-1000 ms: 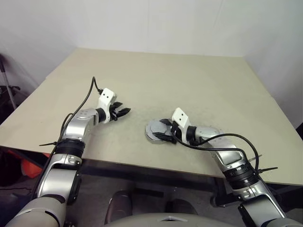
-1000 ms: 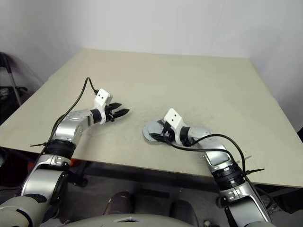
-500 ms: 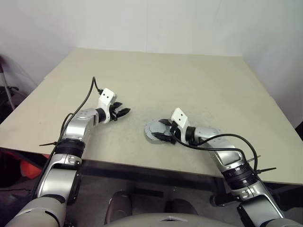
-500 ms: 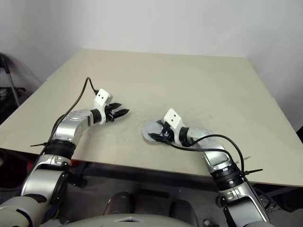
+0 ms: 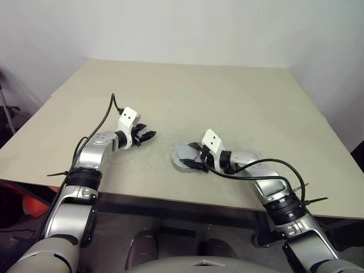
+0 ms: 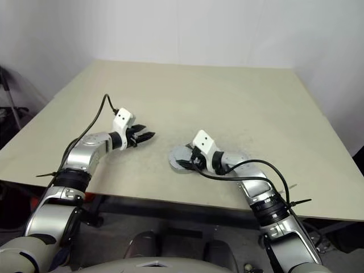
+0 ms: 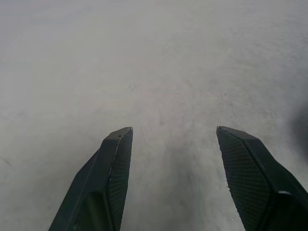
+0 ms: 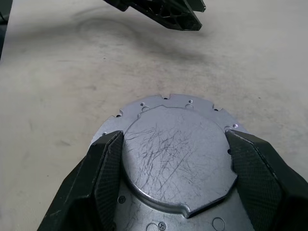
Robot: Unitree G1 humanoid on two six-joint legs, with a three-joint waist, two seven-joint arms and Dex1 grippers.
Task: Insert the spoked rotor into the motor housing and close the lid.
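The beige table is carrying one grey metal disc, the motor housing, lying flat near the front edge. The right gripper is gripping the raised round centre on top of it. The left gripper is hovering part open and empty, well apart to the left.

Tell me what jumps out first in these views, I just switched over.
The right gripper stands out: its two black fingers grip a round grey metal assembly lying near the front edge of the beige table, with a scratched flat disc on top. To its left the left gripper hovers open over bare tabletop, holding nothing.
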